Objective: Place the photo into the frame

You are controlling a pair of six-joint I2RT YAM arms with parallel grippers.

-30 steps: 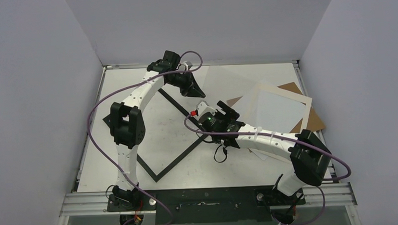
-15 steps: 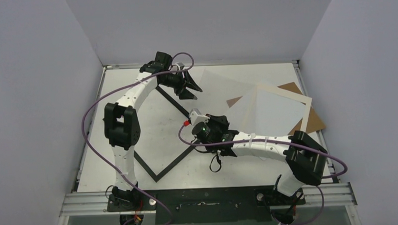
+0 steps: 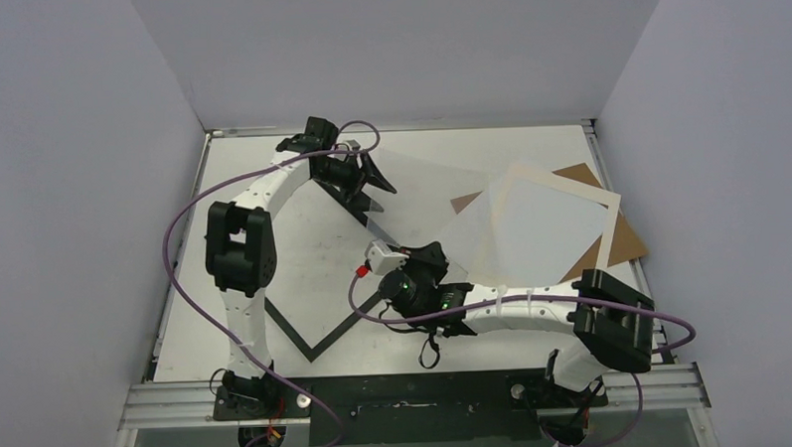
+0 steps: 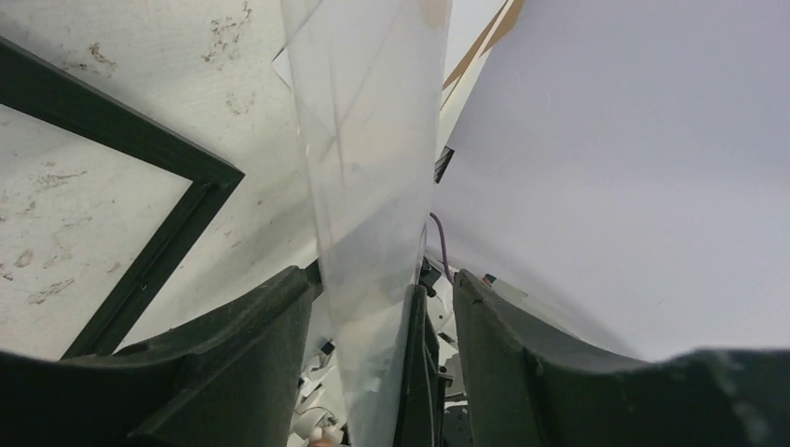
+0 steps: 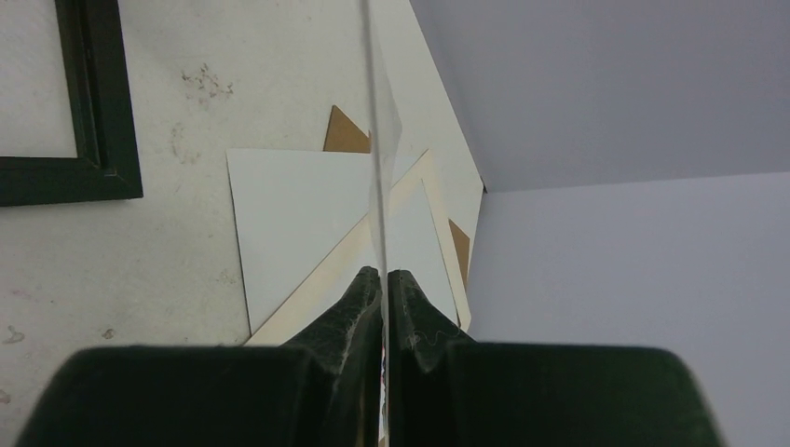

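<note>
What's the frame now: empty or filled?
Empty. The frame lies flat, bare tabletop showing inside it; the right gripper pinches the clear sheet outside it.

Top view: set high behind the near edge of the table (image 3: 205, 290), looked down over all of it. Wrist views: close above the table, aimed outward; shared the frame (image 3: 336, 337) with the top view.

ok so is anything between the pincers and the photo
Yes. The cream mat lies over part of the photo, seemingly the pale sheet lying face down, and the right pincer is shut on a clear pane.
</note>
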